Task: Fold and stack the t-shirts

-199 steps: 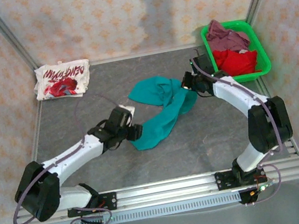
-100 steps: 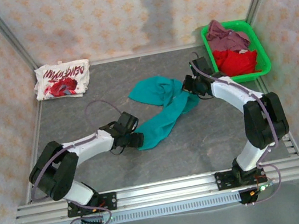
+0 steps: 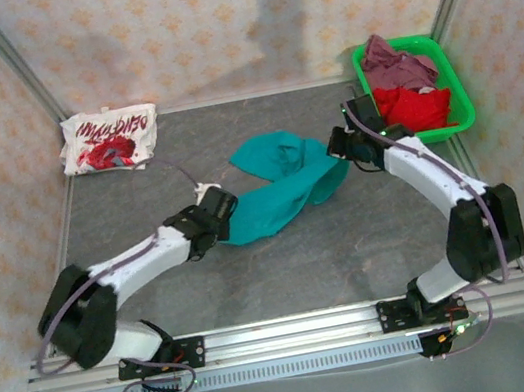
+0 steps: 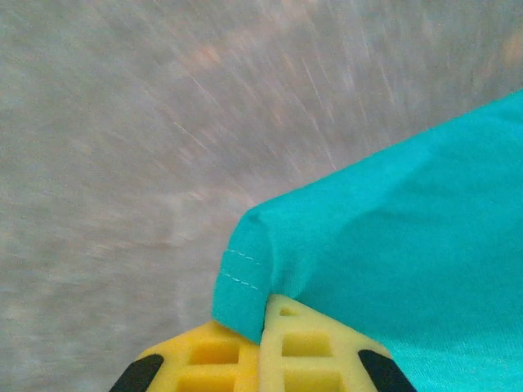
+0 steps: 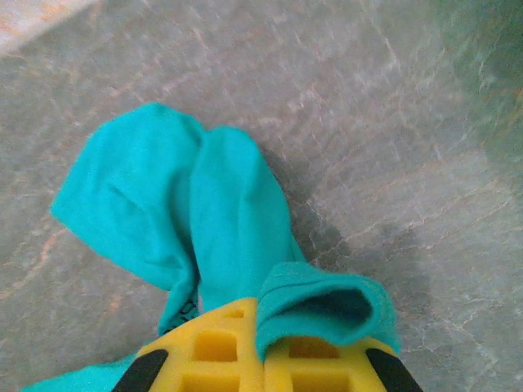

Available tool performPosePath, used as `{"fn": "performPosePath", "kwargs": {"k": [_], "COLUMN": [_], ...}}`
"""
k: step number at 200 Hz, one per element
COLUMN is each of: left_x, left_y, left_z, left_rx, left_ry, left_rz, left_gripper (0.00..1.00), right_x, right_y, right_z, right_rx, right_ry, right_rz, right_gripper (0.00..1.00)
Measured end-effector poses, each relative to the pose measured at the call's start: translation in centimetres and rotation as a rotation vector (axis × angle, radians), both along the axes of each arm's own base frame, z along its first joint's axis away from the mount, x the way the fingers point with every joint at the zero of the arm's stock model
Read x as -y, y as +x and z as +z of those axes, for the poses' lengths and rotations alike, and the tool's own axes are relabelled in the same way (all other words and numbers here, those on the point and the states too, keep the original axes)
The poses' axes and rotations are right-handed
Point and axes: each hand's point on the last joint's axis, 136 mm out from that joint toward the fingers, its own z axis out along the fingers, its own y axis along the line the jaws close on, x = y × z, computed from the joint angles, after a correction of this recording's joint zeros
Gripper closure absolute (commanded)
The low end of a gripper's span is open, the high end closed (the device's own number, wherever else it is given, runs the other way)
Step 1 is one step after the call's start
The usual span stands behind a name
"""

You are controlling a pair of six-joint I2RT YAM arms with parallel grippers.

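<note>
status, left to right, all positions relative to the green basket [image 3: 458, 85]:
- white tee with red print [image 3: 110, 139]: well left of the basket, by the back wall, lying as a rough folded rectangle; I'd count it as done and as the base of the stack
- left gripper [image 3: 215, 207]: left of the basket and nearer the arm bases; pressed together on a stitched hem corner of the teal tee [image 3: 281, 188], and the wrist view shows that corner caught in the jaws
- teal tee: just left of the basket, on the table [image 3: 351, 241], strung out as a twisted band between the two grippers; not spread, no fold made
- right gripper [image 3: 342, 144]: close to the basket's left wall, closed, pinching a rolled fold at the tee's other end
- inside the basket: red tee [image 3: 414, 108] and mauve tee [image 3: 395, 59], both crumpled

judgement: roughly one of four done. Teal is at the grab-and-spread step; it needs pulling flat, folding, then placing on the white one. Red and mauve remain. Risk: the twist mid-cloth may not come out with a plain stretch
</note>
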Motion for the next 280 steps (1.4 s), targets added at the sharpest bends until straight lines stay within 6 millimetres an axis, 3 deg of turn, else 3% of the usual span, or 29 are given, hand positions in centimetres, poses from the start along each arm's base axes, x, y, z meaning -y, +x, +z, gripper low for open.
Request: {"fn": "performPosePath", "kwargs": {"k": [27,55,87,123,149,177,208,241,261,280], "left_x": [-2.2,-3.7,-4.2,-3.6,-2.9,-2.8,-3.2,-3.2,-3.3,-3.6], "left_y": [0.4,-0.6,-2.1,-4.8,-7.0,-8.5,-8.5,-6.2,-2.4,4.1], "left_z": [9.3,19.1,27.5,33.6,36.8,39.0,40.3,43.4,45.1,44.1], "left_rx": [0.265,0.502,0.665,0.767,0.808,0.837,0.854,0.873,0.866,0.808], "left_ry": [-0.043,-0.102,-0.130,-0.196,-0.269,-0.310,-0.289,-0.191,-0.123,-0.080], "left_rz": [0.055,0.039,-0.040,-0.178,-0.278,-0.328,-0.318,-0.280,-0.228,-0.170], "left_gripper": [1.00,1.00,1.00,1.00,1.00,1.00,1.00,1.00,1.00,1.00], "right_x": [0.3,0.5,0.1,0.2,1.1,2.0,2.4,1.9,1.6,1.5], "right_y": [-0.7,-2.1,-5.3,-10.7,-14.3,-16.4,-15.7,-11.3,-7.1,-2.5], "right_z": [5.7,12.4,20.3,27.5,31.3,34.3,35.7,34.4,31.7,27.8], "right_rx": [0.125,0.268,0.432,0.609,0.713,0.786,0.806,0.730,0.639,0.541], "right_ry": [-0.011,-0.015,-0.020,0.003,0.035,0.051,0.040,-0.003,-0.035,-0.043], "right_rz": [0.035,0.070,0.129,0.182,0.186,0.174,0.136,0.077,0.012,-0.052], "right_gripper": [1.00,1.00,1.00,1.00,1.00,1.00,1.00,1.00,1.00,1.00]}}
